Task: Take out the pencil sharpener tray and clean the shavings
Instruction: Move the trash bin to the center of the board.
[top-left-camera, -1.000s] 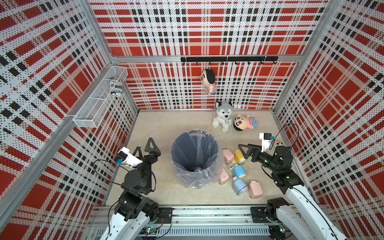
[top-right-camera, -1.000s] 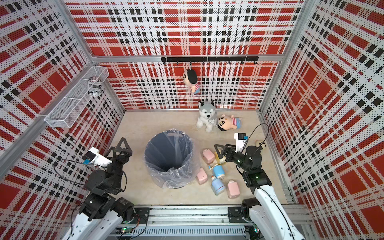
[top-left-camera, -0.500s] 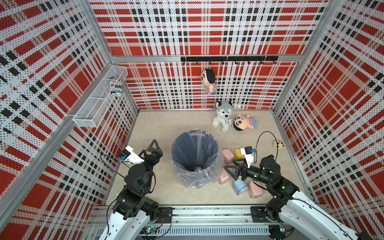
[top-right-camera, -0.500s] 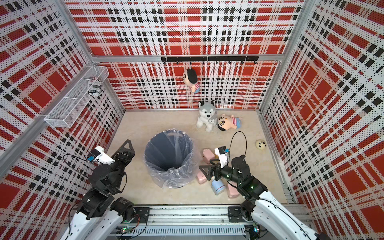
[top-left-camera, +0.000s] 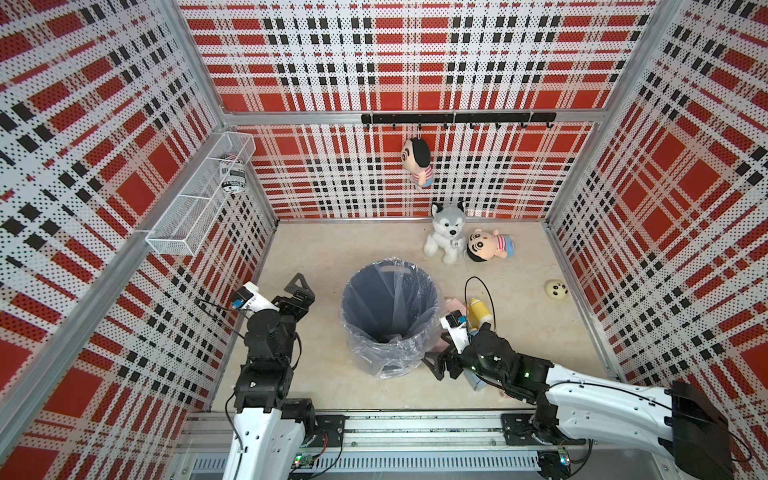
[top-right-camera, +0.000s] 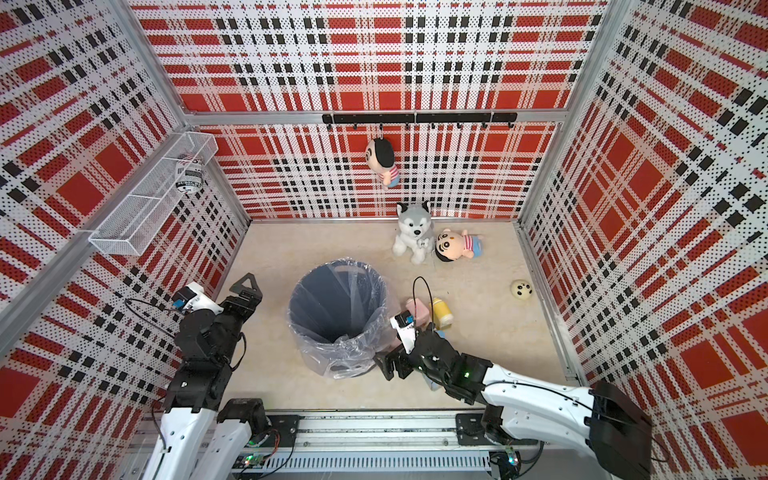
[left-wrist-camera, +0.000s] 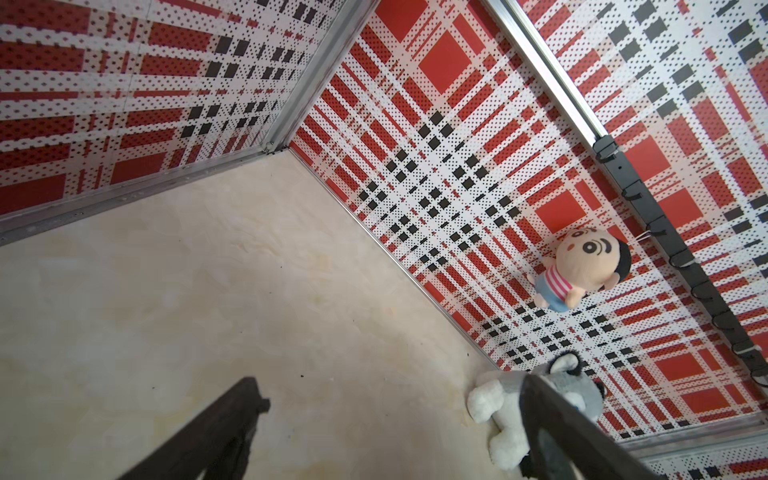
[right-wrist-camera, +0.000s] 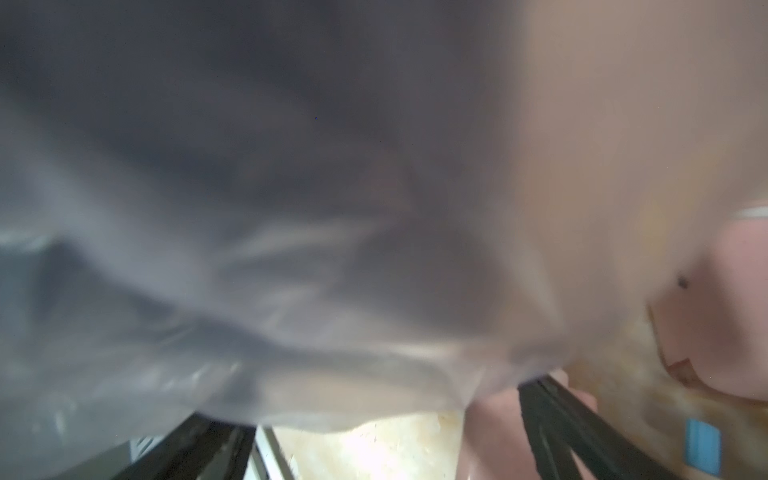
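- Right gripper (top-left-camera: 436, 360) is above the table beside the front-right side of the bin (top-left-camera: 370, 299), mid-table, jaws spread wide and gripping nothing.
- Right wrist view: liner plastic smears across the lens, and a pink casing (right-wrist-camera: 723, 316) sits close beside one finger (right-wrist-camera: 557, 415); it is too blurred to call contact.
- In both top views the pink sharpener (top-left-camera: 452, 302) and yellow sharpener (top-left-camera: 478, 312) lie just beside the bin, on its side toward the table's right edge. The tray itself can't be made out.
- Left gripper (top-left-camera: 302, 291) hangs between the bin and the table's left edge, jaws wide apart, empty.
- Husky plush (top-left-camera: 446, 232) and doll (top-left-camera: 488, 246) rest by the back edge.
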